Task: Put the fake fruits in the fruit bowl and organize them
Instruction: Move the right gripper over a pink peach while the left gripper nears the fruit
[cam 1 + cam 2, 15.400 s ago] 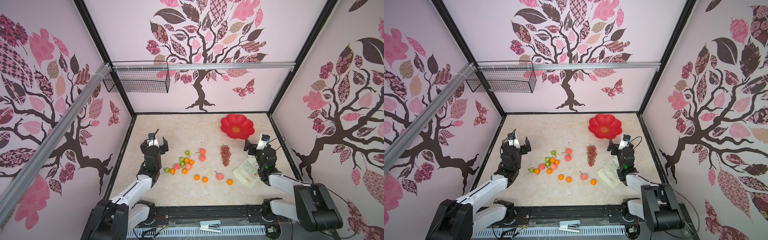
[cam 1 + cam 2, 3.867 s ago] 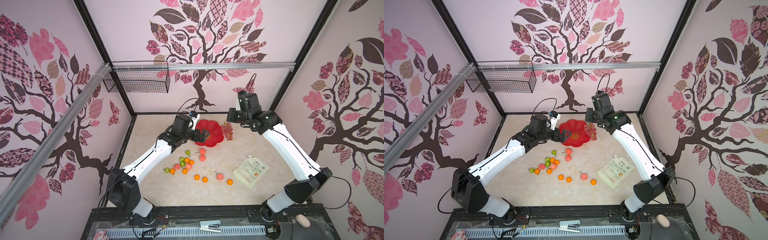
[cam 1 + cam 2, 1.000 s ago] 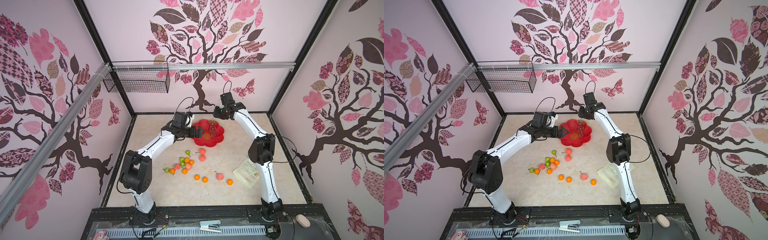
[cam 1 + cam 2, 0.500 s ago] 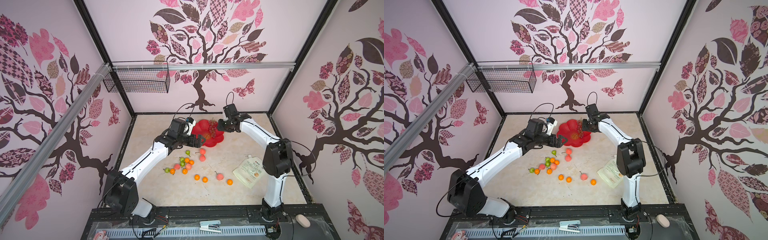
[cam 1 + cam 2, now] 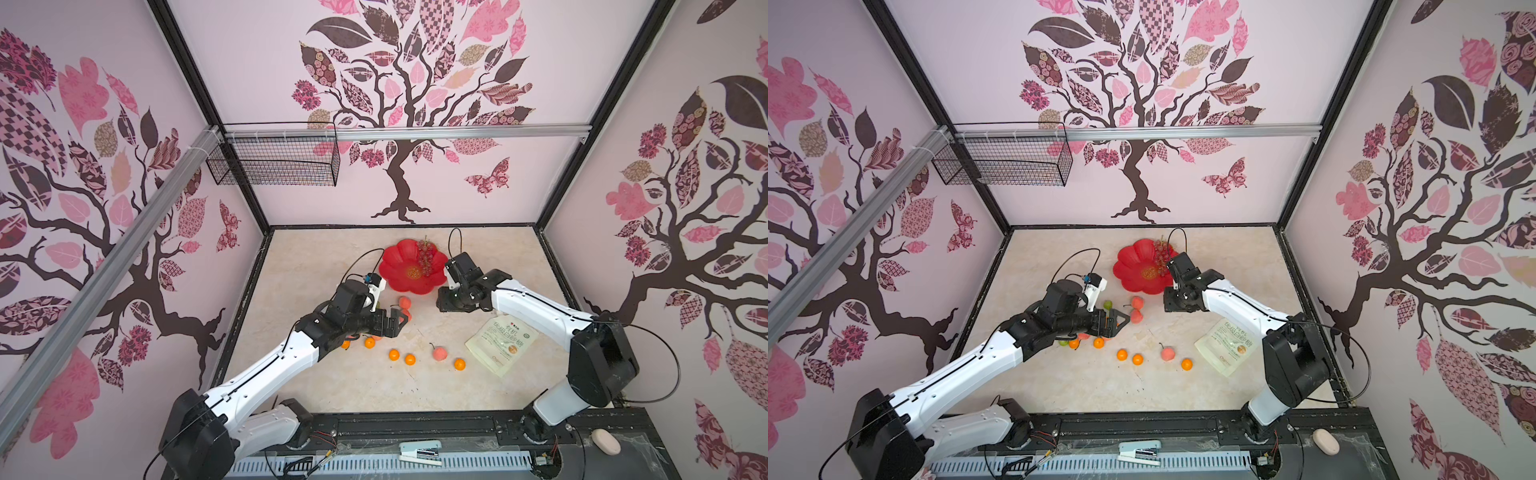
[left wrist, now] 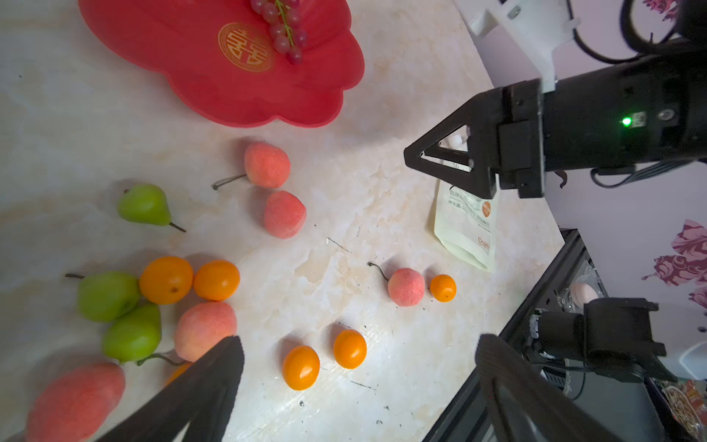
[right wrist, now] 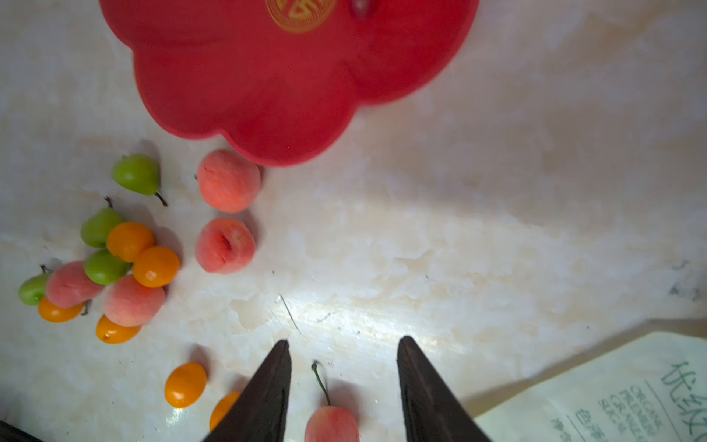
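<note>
We're one fruit in: the grape bunch lies in the fruit bowl mid-frame in both top views, while the peaches, oranges and green pears sit loose on the surface just below it. Both pincers are empty, the left pincer spread wide by the loose pile and the right pincer parted narrower with a stemmed peach framed between its tips, so we reckon next up is dropping onto one round, slippery fruit, closing gently and carrying it to the bowl. Surface is marbled beige with a cream pouch lower right, pink tree-decal walls, wire basket upper left.
</note>
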`<state>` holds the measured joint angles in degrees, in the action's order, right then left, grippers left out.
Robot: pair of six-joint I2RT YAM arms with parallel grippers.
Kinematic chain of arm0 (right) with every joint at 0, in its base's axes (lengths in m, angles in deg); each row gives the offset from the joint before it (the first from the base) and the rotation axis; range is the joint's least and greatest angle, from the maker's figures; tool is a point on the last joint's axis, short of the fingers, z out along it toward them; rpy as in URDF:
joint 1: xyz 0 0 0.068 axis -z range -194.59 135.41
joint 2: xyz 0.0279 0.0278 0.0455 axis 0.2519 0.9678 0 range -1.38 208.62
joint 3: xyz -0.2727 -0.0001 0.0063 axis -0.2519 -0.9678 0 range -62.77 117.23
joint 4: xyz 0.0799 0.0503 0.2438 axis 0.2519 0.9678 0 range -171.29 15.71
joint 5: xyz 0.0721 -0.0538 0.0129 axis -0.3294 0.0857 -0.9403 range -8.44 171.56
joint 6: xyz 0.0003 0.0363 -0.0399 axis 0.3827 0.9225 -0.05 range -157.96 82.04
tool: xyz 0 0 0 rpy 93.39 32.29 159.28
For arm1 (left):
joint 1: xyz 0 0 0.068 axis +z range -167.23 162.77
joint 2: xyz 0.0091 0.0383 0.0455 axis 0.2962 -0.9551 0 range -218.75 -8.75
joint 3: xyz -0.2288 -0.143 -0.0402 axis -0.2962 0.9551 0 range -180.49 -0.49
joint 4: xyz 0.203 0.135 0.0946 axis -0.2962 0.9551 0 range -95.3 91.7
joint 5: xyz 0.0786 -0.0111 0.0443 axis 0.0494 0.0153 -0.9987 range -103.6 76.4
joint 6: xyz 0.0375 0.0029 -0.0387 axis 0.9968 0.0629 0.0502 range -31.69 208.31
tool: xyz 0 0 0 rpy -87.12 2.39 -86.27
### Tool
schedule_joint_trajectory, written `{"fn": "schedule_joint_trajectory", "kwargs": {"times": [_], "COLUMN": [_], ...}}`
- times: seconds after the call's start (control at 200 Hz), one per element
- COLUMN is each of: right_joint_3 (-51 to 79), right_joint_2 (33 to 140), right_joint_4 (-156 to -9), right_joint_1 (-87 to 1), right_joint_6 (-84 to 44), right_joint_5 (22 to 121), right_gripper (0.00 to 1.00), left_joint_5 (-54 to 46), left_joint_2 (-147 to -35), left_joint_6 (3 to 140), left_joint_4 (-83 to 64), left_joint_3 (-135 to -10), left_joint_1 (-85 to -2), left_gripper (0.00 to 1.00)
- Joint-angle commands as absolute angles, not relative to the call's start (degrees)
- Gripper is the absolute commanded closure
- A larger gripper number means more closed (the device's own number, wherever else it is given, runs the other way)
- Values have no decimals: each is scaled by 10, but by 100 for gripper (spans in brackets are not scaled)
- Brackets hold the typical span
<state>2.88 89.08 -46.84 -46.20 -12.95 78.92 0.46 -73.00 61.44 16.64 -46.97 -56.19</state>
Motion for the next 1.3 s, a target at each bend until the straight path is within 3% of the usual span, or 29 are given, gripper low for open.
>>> {"fn": "schedule_joint_trajectory", "kwargs": {"times": [0.0,0.52,1.295], "right_joint_3": [25,130,150], "right_joint_2": [874,1038,1122], "right_joint_4": [-422,-326,-294], "right_joint_1": [-479,-561,-595], "right_joint_6": [-152,-232,-246], "right_joint_5": [768,794,815], "right_gripper": [53,67,70], "left_joint_5": [-16,-38,5], "left_joint_2": [-707,-629,-585], "left_joint_6": [576,412,403], "left_joint_4": [144,47,58], "left_joint_3": [-428,-287,-261], "left_joint_1": [-583,-607,-538], "left_gripper": [2,2,1]}}
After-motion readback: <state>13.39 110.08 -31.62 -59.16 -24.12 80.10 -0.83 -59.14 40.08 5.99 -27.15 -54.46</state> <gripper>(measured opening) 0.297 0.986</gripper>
